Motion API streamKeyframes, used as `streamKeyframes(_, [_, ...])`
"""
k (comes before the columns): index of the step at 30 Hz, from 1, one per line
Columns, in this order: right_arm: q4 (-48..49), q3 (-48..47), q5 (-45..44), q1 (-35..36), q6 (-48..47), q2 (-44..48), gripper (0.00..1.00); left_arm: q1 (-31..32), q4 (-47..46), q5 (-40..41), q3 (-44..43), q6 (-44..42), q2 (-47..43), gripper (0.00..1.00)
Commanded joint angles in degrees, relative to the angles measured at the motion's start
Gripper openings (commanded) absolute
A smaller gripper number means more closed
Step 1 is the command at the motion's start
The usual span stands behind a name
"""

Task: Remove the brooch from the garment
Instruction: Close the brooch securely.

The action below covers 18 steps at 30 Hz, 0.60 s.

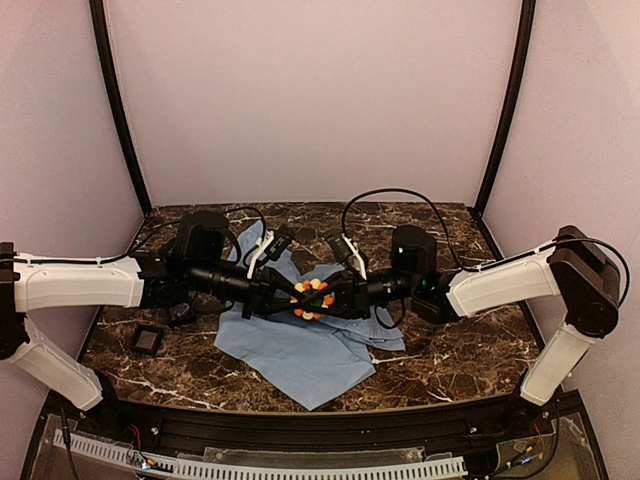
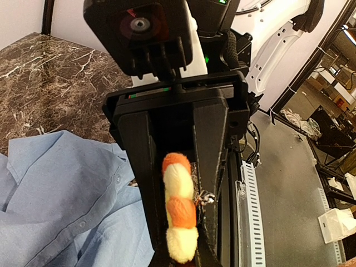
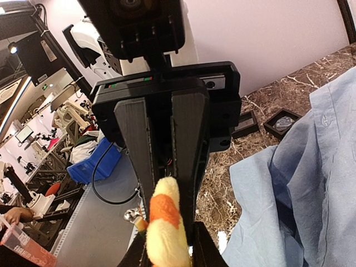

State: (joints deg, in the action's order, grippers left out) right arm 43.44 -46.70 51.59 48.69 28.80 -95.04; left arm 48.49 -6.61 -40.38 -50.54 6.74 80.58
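Brooch held above the light blue shirt at mid bench, between both tools | left tool pinched shut at its edge, petals between its fingers | right tool narrow, clamped on its fuzzy petals | we judged it light, soft, best held by the rim.

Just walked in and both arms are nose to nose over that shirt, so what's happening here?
Both arms meet over the light blue shirt on the table. The right gripper is closed on the flower brooch, held edge-on between its fingers. The left gripper is shut right at the brooch from the opposite side; it pinches the fuzzy petals. Whether the pin is free of the fabric cannot be told.
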Motion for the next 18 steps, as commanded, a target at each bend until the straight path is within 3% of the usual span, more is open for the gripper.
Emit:
streamKeyframes(1, [2.79, 1.96, -5.94, -4.77, 5.71, -0.6, 0.17, 1.22, 1.69, -6.15, -0.17, -2.59, -2.59, 0.01])
streamKeyframes(18, [8.93, 4.8, -8.13, -6.75, 11.14, -0.62, 0.16, 1.23, 1.77, -4.97, 0.13, -2.86, -3.49, 0.01])
